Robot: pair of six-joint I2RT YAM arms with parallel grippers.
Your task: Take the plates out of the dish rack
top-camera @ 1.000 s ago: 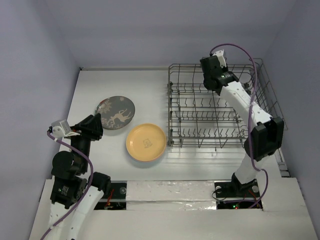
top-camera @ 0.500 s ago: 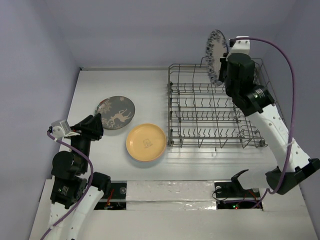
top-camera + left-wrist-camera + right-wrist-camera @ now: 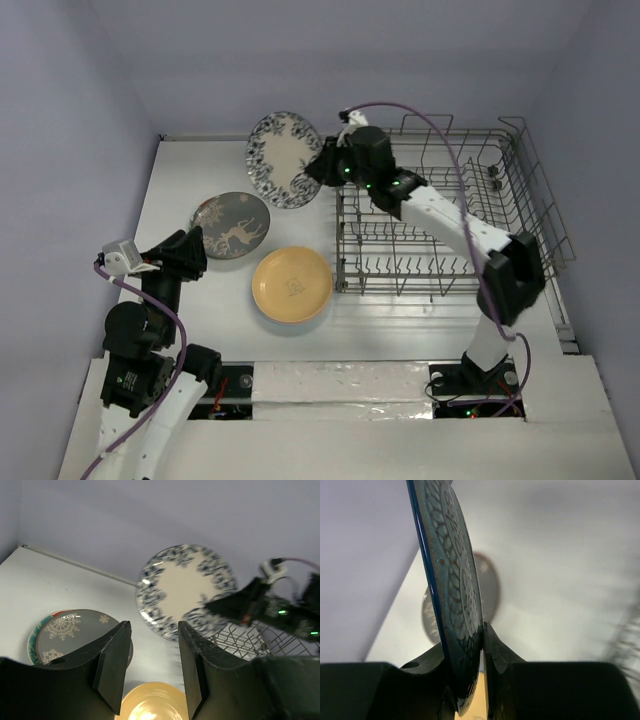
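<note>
A black-and-white patterned plate (image 3: 284,158) hangs tilted in the air left of the dish rack (image 3: 440,215), and my right gripper (image 3: 325,165) is shut on its rim. In the right wrist view this plate (image 3: 452,590) stands edge-on, pinched between the fingers (image 3: 497,652). No plates show in the rack. A grey plate with a deer and snowflakes (image 3: 231,225) and a yellow-orange plate (image 3: 292,284) lie flat on the table. My left gripper (image 3: 185,255) hovers open at the near left, with nothing between its fingers (image 3: 112,665); it looks out over the yellow plate (image 3: 152,705) and the lifted plate (image 3: 186,587).
The grey plate (image 3: 70,635) rests on a second plate with a teal and red rim. The purple back wall rises just behind the lifted plate. The right arm's cable (image 3: 440,140) arcs over the rack. The table's near edge carries silver tape (image 3: 340,385).
The right arm has lifted the patterned plate out of the rack's far side and swung it left, out over the table. The left gripper's jaws have not changed.
</note>
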